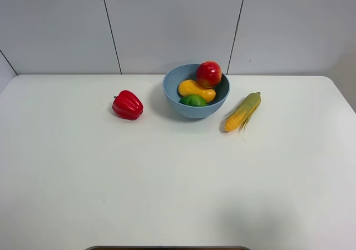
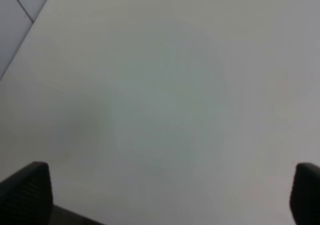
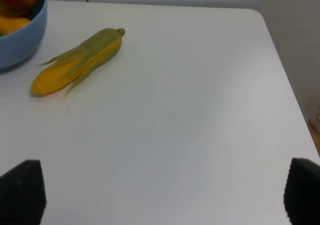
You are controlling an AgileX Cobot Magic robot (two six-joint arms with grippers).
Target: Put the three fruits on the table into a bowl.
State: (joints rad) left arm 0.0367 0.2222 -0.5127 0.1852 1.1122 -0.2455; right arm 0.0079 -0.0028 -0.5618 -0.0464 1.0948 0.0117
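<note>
Three fruits sit inside the bowl, so I judge the task complete as things lie now.

Table [image 1: 167, 183]: a large white top with rounded corners, bearing everything noted below.

Bowl [image 1: 196, 91]: light blue, deep, upright, standing toward the far middle of the table. Its wall also shows at the edge of the right wrist view.

Corn cob [image 1: 243, 111]: yellow with green husk, lying on the table just beside the bowl on the right, apart from it. Not a task item; correctly left out.

Bell pepper [image 1: 127, 105]: red, ribbed, on the table to the bowl's left, apart from it. Also correctly left out.

Pomegranate [image 1: 208, 74]: red-yellow, highest in the bowl, resting against the far rim.

Mango [image 1: 196, 90]: yellow-orange, lying across the middle of the bowl, touching the pomegranate.

Lime-like fruit [image 1: 193, 100]: green, glossy, at the near side of the bowl, touching the mango.

Left gripper [image 2: 170, 195]: fingers spread wide, nothing between them, over bare table.

Right gripper [image 3: 165, 195]: fingers likewise spread and empty, with the corn cob ahead of it.

Recommendation: the remaining step is only to stay clear. Both arms are best kept low and away from the bowl, avoiding any sweep that could nudge the corn cob or rim.
</note>
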